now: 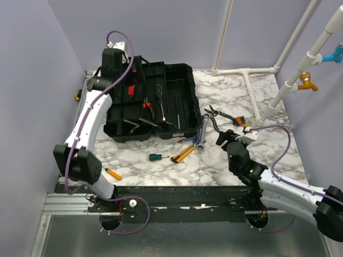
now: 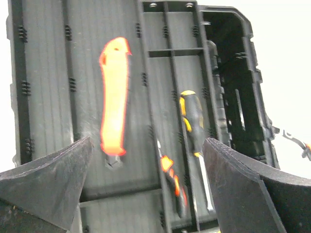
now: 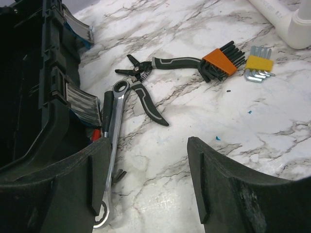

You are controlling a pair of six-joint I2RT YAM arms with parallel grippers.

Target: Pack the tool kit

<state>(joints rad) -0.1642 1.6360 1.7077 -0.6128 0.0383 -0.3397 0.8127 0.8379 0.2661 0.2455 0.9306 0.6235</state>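
Note:
The black toolbox [image 1: 188, 88] lies open at the back left of the marble table. My left gripper [image 1: 127, 80] hangs over its left half, open, with nothing between the fingers [image 2: 148, 143]. Below it in the toolbox [image 2: 233, 73] lie an orange-handled tool [image 2: 114, 97], a yellow-and-black screwdriver [image 2: 192, 116] and red-handled pliers [image 2: 172, 179]. My right gripper [image 1: 225, 138] [image 3: 148, 143] stands open and empty low over the table, right of the box. A ratchet wrench [image 3: 112, 145] lies by its left finger, with black pliers [image 3: 146, 92] beyond.
Orange [image 3: 221, 60] and yellow [image 3: 257, 65] hex key sets lie beyond the pliers. A green-handled screwdriver [image 1: 157, 157], an orange utility knife and a small orange tool [image 1: 112, 173] lie in front of the box. White pipes [image 1: 246, 72] rim the back right.

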